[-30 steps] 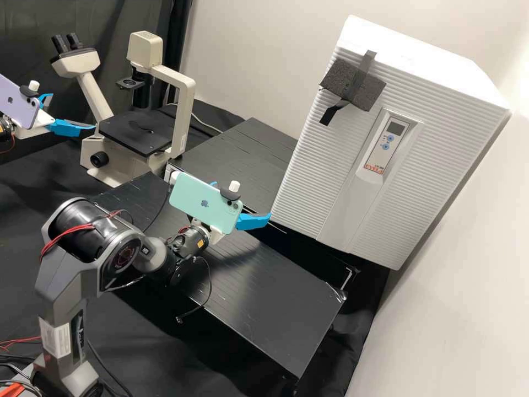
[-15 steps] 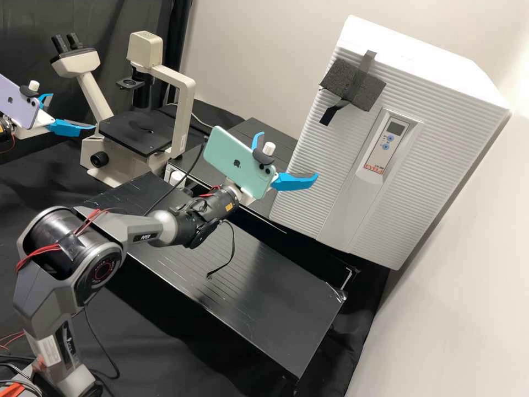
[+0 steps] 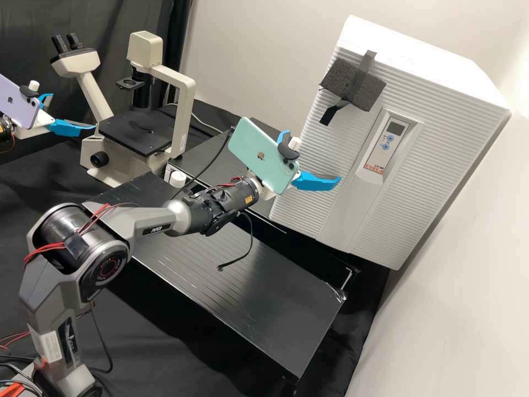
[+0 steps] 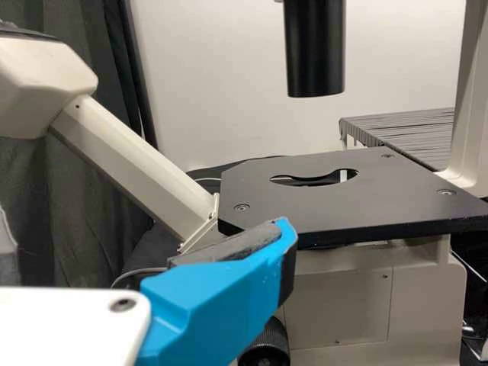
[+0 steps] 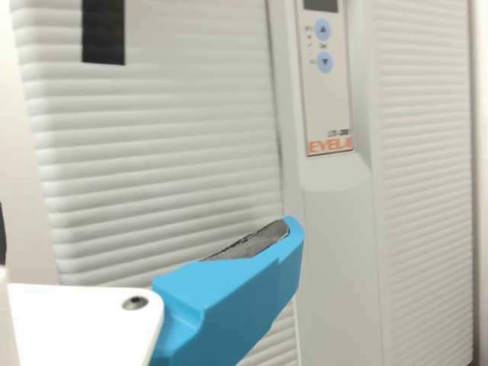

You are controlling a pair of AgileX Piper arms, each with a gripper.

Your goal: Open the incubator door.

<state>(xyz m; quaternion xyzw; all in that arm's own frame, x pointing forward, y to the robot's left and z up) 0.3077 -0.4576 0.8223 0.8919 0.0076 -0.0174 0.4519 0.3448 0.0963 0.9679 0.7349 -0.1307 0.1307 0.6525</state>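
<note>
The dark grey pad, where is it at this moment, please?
In the high view, the dark grey pad is on the incubator, near its upper left corner, with black tape across it, above and left of the control panel.

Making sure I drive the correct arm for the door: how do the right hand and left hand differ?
The right hand carries a mint phone; the left hand carries a lilac phone. The right hand is at the front of the incubator, the left hand near the inverted microscope. Both hands are open.
</note>
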